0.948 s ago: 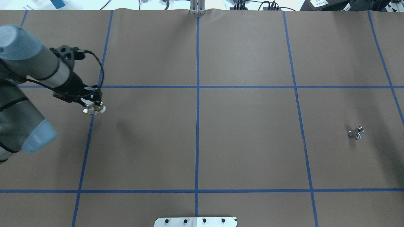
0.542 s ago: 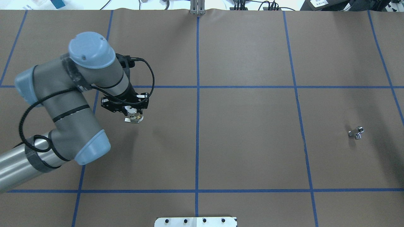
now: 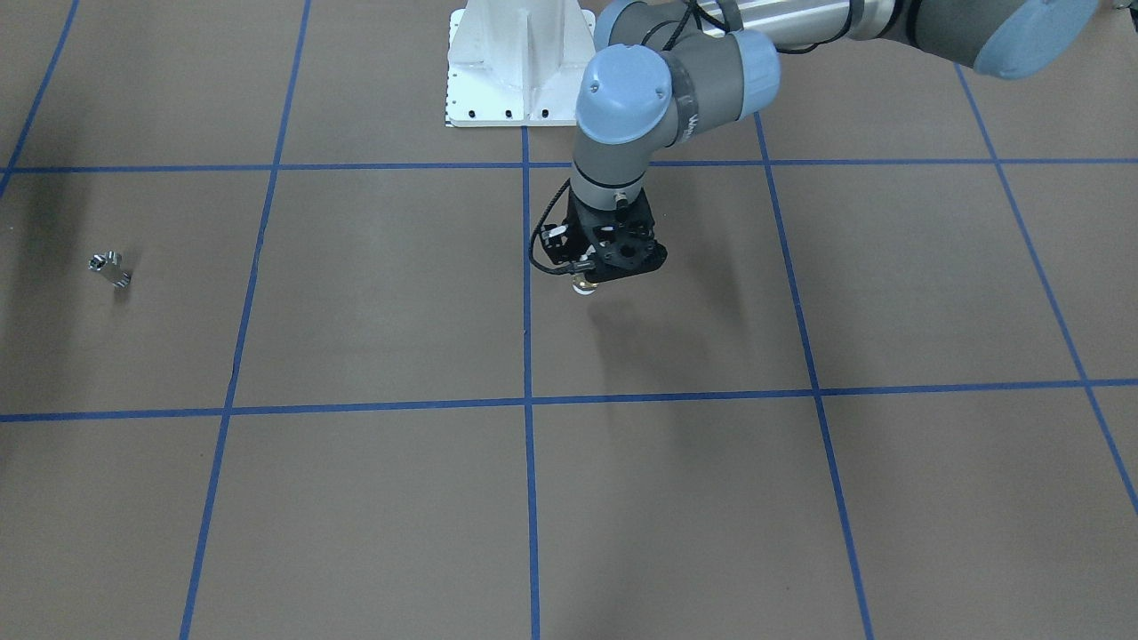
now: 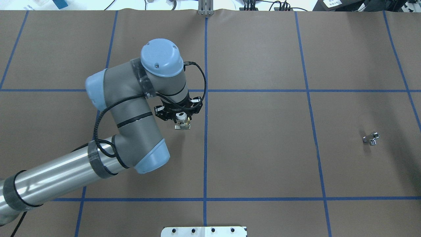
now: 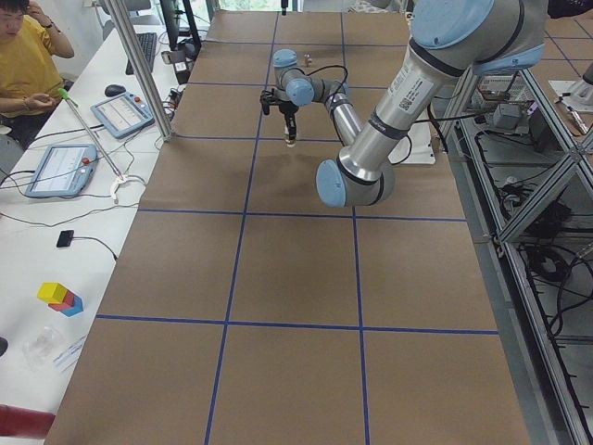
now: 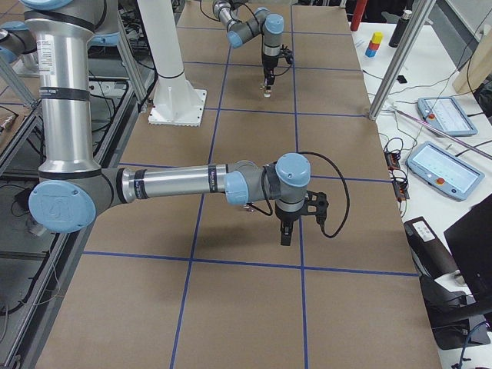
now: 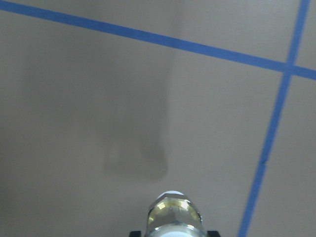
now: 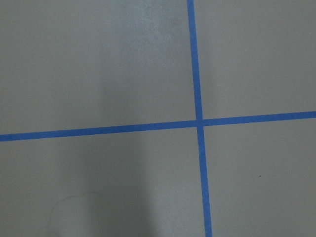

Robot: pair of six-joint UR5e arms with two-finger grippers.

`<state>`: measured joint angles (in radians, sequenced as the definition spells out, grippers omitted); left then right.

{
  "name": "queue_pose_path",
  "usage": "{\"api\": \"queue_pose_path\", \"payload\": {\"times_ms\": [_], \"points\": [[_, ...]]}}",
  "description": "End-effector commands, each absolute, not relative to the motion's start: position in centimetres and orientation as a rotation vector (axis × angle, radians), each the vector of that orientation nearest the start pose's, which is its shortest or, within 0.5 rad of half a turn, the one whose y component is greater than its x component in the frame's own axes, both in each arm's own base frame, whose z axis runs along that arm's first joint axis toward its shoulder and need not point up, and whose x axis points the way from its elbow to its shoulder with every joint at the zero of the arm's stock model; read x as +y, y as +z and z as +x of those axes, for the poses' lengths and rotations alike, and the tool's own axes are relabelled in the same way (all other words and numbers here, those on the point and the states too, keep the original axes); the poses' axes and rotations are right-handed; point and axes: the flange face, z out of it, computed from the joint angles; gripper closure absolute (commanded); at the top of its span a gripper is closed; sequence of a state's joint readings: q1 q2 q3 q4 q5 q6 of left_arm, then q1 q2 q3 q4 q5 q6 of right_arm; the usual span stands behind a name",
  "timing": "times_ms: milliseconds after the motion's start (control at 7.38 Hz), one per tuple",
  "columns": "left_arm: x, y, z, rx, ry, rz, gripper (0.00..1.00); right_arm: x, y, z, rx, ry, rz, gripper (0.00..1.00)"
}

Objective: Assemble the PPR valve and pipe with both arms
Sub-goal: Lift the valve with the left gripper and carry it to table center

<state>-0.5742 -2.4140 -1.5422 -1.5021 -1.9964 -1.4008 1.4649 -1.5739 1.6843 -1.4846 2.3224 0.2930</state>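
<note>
One part is in hand: the left pincer (image 4: pixel 179 118) grips the PPR valve (image 4: pixel 183 125) above the tabletop (image 4: pixel 263 164). The pipe (image 4: pixel 371 138) lies far right; the right pincer (image 6: pixel 286 233), whose opening I cannot tell, should fetch it.

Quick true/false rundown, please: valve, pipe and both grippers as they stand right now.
1. The left gripper is shut on the valve. True.
2. The valve rests on the table. False: it is held clear of the surface, with its shadow lying apart from it.
3. The pipe lies on the table by itself. True.
4. The right gripper holds the pipe. False: the pipe lies untouched on the table.
5. Valve and pipe are joined. False: they are far apart.
</note>
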Motion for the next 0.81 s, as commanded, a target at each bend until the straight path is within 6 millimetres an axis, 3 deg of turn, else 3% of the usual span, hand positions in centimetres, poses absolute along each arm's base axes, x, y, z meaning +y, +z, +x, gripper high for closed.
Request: {"api": "queue_pose_path", "payload": {"times_ms": [0, 271, 677], "points": [[-48.0, 13.3, 60.0, 0.857, -0.250, -0.089, 1.00, -50.5, 59.6, 1.2, -0.772, 0.103, 0.036, 0.00], [-48.3, 14.4, 61.9, 0.840, -0.245, -0.082, 1.00, -50.5, 59.5, 1.2, -0.772, 0.103, 0.036, 0.00], [-47.9, 14.9, 62.4, 0.832, -0.231, -0.084, 1.00, -50.5, 59.6, 1.2, -0.770, 0.104, 0.037, 0.00]]}}
